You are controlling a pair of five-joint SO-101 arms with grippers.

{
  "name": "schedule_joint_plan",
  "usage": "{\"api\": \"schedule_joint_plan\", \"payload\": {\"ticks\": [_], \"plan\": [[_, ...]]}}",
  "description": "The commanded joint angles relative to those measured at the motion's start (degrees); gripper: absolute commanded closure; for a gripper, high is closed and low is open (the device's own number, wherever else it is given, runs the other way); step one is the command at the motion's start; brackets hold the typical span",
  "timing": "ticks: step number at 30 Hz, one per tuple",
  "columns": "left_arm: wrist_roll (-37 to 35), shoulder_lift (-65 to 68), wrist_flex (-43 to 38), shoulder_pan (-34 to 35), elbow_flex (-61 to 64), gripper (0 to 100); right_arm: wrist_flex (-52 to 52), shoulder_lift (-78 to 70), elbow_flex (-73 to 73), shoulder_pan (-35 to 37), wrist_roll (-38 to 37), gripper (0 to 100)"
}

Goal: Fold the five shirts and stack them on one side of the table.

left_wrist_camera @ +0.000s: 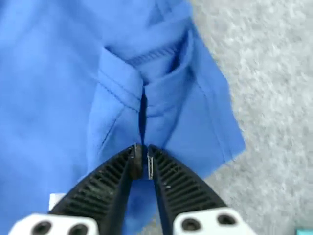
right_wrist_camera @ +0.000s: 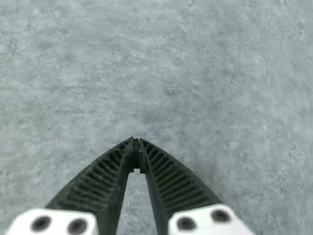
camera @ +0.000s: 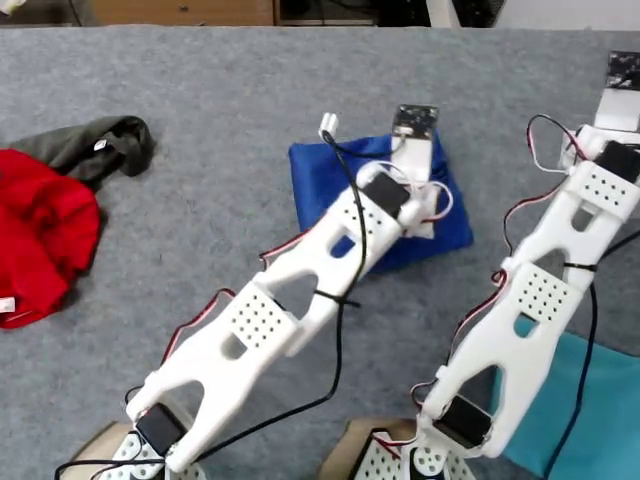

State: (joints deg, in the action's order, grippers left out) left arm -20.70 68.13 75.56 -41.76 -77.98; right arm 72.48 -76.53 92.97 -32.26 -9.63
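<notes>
Teal cloth lies nearest me: a teal fabric shirt [camera: 610,410] flat at the near right corner of the grey felt-covered table [camera: 200,120]. The right arm's white links cross over it, and the picture's edge cuts it off, so I can't judge how it is folded.

From the two bases both arms stretch away from me. The left arm runs diagonally over a royal-blue fabric shirt [camera: 330,175] folded into a rough rectangle near the table's middle, hiding a strip of it. On the wrist camera, the left gripper [left_wrist_camera: 143,160] has its black ribbed jaws pinched together on a raised crease of that blue shirt [left_wrist_camera: 58,73], with the cloth puckered up toward the tips.

The right gripper [right_wrist_camera: 136,143] sits farther out on the right side over bare felt, jaws pressed together with nothing between them, well apart from the blue shirt.

Off to the left lies a crumpled red fabric shirt [camera: 45,235], cut by the frame's edge. A dark olive-grey bunched shirt [camera: 95,145] touches its far side.
</notes>
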Motion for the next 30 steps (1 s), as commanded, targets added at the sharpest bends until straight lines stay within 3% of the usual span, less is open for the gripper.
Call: {"api": "schedule_joint_plan", "payload": {"ticks": [1, 10, 15, 20, 30], "plan": [[-0.5, -1.5, 2.0, -3.3, -5.5, 97, -1.5, 1.8, 2.6, -3.7, 5.3, 99.4], [-0.4, -1.5, 2.8, -6.6, -10.2, 97, -2.5, 1.7, 2.5, -7.2, 13.0, 99.4], [-0.3, -1.5, 2.6, 2.3, -10.2, 95, -2.5, 1.7, 2.5, -7.1, 12.8, 99.4], [-0.5, -0.9, 0.9, 10.5, -8.4, 81, -2.5, 1.7, 2.5, -6.7, 12.7, 99.4], [-1.9, -1.0, -4.7, 10.4, -0.3, 80, -2.5, 1.7, 2.4, -6.7, 12.7, 99.4]]}}
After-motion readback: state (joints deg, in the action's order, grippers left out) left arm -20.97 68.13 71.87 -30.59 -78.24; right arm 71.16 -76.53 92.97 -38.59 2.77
